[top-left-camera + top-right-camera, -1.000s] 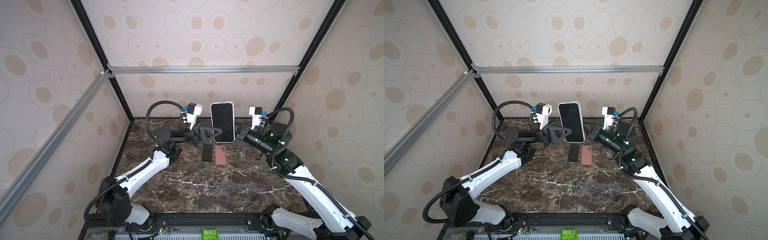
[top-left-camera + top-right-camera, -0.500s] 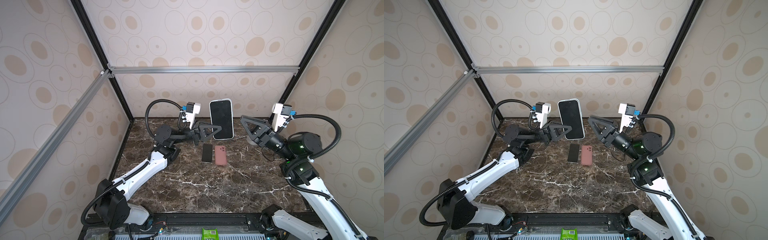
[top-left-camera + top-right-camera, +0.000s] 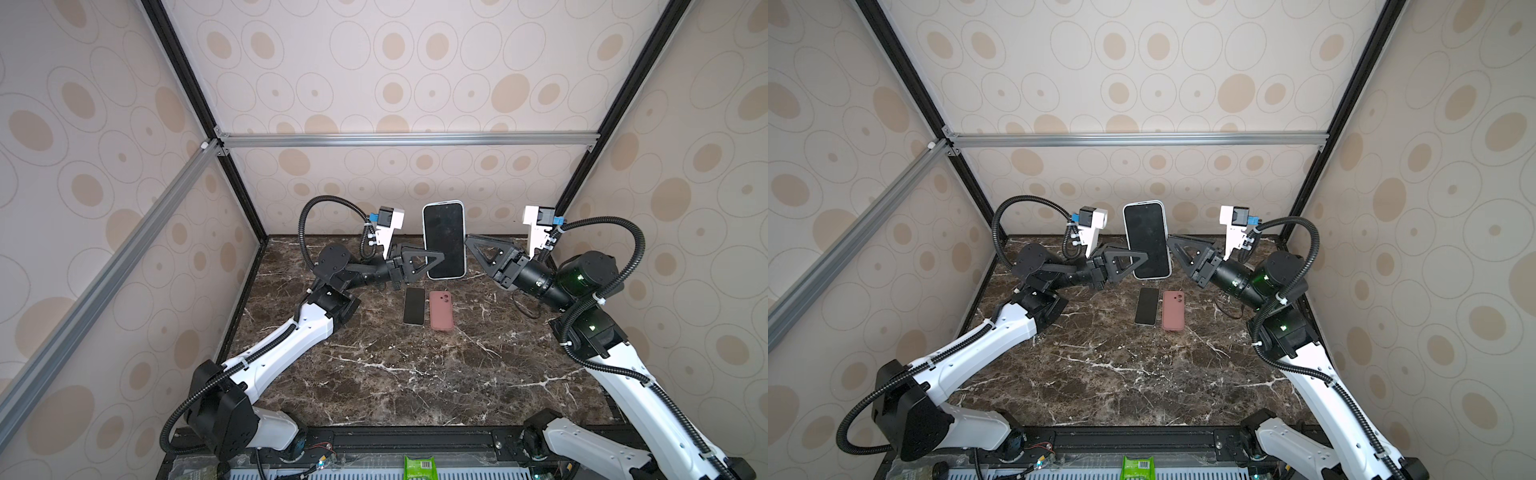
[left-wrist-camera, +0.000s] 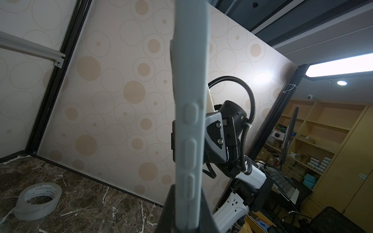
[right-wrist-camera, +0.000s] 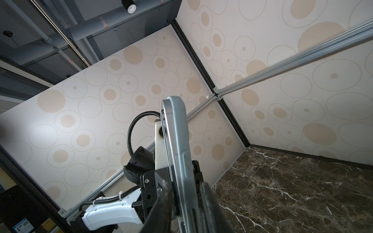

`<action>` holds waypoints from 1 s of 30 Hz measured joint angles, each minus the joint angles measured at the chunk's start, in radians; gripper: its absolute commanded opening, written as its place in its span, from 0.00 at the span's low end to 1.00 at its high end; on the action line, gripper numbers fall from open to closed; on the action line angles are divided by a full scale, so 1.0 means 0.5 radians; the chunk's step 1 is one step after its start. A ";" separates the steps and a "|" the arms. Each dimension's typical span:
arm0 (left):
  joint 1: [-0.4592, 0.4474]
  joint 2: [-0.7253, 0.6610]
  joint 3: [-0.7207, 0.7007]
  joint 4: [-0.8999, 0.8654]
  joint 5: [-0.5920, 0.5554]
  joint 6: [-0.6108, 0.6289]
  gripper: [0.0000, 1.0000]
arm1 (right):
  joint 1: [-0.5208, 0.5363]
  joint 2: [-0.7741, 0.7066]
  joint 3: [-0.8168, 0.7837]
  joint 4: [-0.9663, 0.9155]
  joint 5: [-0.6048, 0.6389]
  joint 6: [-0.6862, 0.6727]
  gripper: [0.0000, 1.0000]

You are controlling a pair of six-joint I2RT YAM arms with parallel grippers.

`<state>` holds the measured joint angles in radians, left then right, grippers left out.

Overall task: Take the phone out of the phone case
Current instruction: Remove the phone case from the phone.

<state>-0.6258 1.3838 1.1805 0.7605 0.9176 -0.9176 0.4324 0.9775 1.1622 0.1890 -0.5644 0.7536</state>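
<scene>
In both top views a phone (image 3: 444,232) (image 3: 1146,237) stands upright in the air above the marble table (image 3: 374,374), screen toward the camera. The left gripper (image 3: 432,259) (image 3: 1140,255) is clamped on its lower left edge. The right gripper (image 3: 468,241) (image 3: 1170,241) meets the opposite edge. Below them a second phone (image 3: 414,306) and a pink case (image 3: 441,310) lie flat on the table, just beside each other.

In the left wrist view the pale case (image 4: 190,80) around the phone is seen edge on, its side buttons showing. The left gripper (image 4: 187,201) squeezes it from both faces. A tape roll (image 4: 38,199) lies on the table well apart.

In the right wrist view the right gripper (image 5: 186,193) straddles the phone's edge, one of its fingers (image 5: 163,205) on each face. I cannot tell whether they are pressing on it.
</scene>
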 measured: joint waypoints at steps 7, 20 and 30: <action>0.001 -0.005 0.000 -0.014 0.000 0.002 0.00 | 0.000 0.008 0.014 -0.097 0.038 -0.027 0.22; 0.000 -0.008 0.000 -0.082 0.002 0.044 0.00 | 0.000 -0.023 -0.006 -0.140 0.091 -0.101 0.24; 0.000 -0.008 0.000 -0.085 0.005 0.050 0.00 | 0.000 0.006 0.007 -0.160 0.076 -0.157 0.24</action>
<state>-0.6258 1.3796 1.1805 0.7181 0.9203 -0.8925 0.4324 0.9806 1.1656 0.1089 -0.5262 0.6750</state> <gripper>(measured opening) 0.118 0.243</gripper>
